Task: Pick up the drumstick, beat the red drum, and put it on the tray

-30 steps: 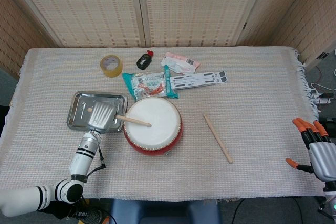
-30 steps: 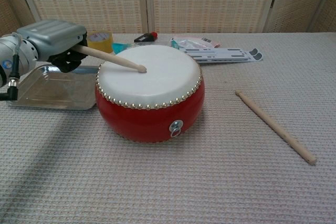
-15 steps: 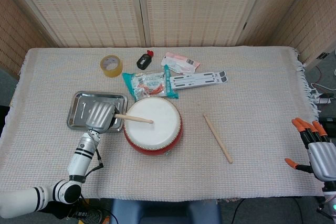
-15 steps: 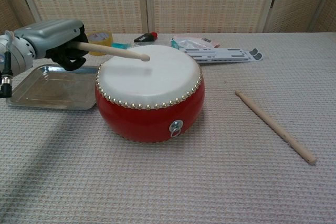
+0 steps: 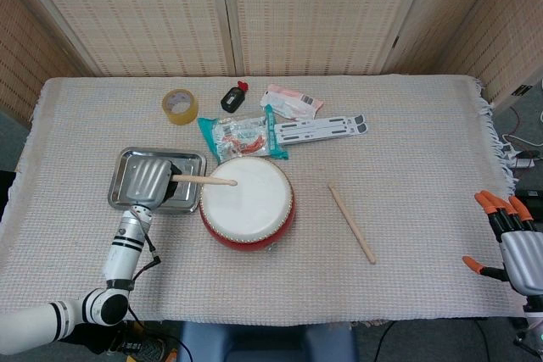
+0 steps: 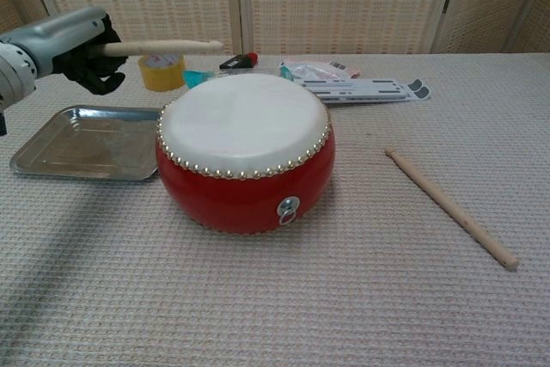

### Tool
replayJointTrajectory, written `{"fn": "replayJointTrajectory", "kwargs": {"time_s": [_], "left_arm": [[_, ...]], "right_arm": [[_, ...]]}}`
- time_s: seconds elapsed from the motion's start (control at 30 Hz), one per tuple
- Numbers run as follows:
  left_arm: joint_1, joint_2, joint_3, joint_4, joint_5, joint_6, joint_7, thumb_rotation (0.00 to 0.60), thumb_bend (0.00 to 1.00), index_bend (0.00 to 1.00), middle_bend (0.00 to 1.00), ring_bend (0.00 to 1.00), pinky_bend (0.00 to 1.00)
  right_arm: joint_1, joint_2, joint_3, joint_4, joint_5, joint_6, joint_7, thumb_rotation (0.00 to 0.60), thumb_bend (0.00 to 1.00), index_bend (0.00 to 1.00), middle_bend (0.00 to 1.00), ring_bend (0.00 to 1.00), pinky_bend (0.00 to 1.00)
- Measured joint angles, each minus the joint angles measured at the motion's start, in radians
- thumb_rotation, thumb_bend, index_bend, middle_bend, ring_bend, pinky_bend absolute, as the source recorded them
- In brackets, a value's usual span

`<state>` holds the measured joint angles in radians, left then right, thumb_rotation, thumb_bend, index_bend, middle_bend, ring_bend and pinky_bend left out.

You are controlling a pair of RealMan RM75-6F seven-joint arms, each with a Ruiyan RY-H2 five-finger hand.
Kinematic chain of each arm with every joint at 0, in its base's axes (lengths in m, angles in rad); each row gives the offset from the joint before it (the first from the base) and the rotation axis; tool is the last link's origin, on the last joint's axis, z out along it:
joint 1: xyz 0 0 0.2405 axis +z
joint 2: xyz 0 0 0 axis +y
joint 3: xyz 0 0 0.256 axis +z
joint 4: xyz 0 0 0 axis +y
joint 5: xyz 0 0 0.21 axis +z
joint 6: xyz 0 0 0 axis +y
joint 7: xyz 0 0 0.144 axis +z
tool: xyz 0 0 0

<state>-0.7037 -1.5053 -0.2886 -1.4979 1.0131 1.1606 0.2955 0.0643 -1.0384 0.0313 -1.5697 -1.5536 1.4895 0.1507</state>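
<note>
My left hand (image 5: pixel 151 181) (image 6: pixel 73 40) grips a wooden drumstick (image 5: pixel 204 181) (image 6: pixel 163 45) by one end, holding it level in the air above the tray (image 5: pixel 125 167) (image 6: pixel 82 141). The stick's tip hovers over the red drum (image 5: pixel 247 204) (image 6: pixel 245 154), well above its white skin. A second drumstick (image 5: pixel 351 223) (image 6: pixel 450 206) lies on the cloth to the right of the drum. My right hand (image 5: pixel 512 240) hangs at the table's right edge with its orange-tipped fingers spread and nothing in it.
Behind the drum lie a roll of yellow tape (image 5: pixel 180 106) (image 6: pixel 161 70), a small black bottle with a red cap (image 5: pixel 233 97), a green snack packet (image 5: pixel 243 137), a pink packet (image 5: pixel 291 102) and a white printed strip (image 5: pixel 321 129). Woven screens close off the back.
The left hand has lifted the drumstick off the drum skin. The right hand has stayed in place.
</note>
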Motion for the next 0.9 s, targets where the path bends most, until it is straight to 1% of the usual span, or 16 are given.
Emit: {"fn": "replayJointTrajectory", "kwargs": {"time_s": [0.1, 0.17, 0.3, 0.5, 0.6, 0.8, 0.9], "left_arm": [[0.009, 0.005, -0.021, 0.064, -0.001, -0.02, -0.102, 0.6, 0.8, 1.0, 1.0, 1.0, 1.0], [0.011, 0.003, -0.026, 0.116, -0.002, -0.04, -0.131, 0.6, 0.8, 1.0, 1.0, 1.0, 1.0], [0.004, -0.016, -0.027, 0.257, -0.003, -0.095, -0.167, 0.6, 0.79, 1.0, 1.0, 1.0, 1.0], [-0.021, -0.079, -0.001, 0.444, 0.011, -0.18, -0.183, 0.6, 0.8, 1.0, 1.0, 1.0, 1.0], [-0.034, -0.118, 0.011, 0.513, 0.017, -0.219, -0.19, 0.6, 0.8, 1.0, 1.0, 1.0, 1.0], [-0.056, -0.18, 0.032, 0.608, 0.039, -0.261, -0.192, 0.6, 0.79, 1.0, 1.0, 1.0, 1.0], [-0.064, -0.195, 0.042, 0.634, 0.048, -0.28, -0.173, 0.6, 0.77, 1.0, 1.0, 0.98, 1.0]], "right_arm": [[0.0, 0.005, 0.002, -0.002, -0.005, 0.005, -0.002, 0.6, 0.0, 0.07, 0.05, 0.0, 0.0], [0.001, 0.008, 0.002, -0.006, -0.007, 0.005, -0.006, 0.6, 0.0, 0.07, 0.05, 0.0, 0.0], [0.003, 0.011, 0.002, -0.012, -0.007, 0.002, -0.01, 0.6, 0.0, 0.07, 0.05, 0.0, 0.0], [0.003, 0.009, 0.001, -0.015, -0.002, -0.004, -0.013, 0.6, 0.0, 0.07, 0.05, 0.0, 0.0], [0.001, 0.01, 0.001, -0.016, 0.001, -0.005, -0.016, 0.6, 0.0, 0.07, 0.05, 0.0, 0.0], [0.0, 0.012, 0.001, -0.023, 0.007, -0.007, -0.023, 0.6, 0.0, 0.07, 0.05, 0.0, 0.0], [0.001, 0.01, 0.001, -0.023, 0.01, -0.011, -0.024, 0.6, 0.0, 0.07, 0.05, 0.0, 0.0]]}}
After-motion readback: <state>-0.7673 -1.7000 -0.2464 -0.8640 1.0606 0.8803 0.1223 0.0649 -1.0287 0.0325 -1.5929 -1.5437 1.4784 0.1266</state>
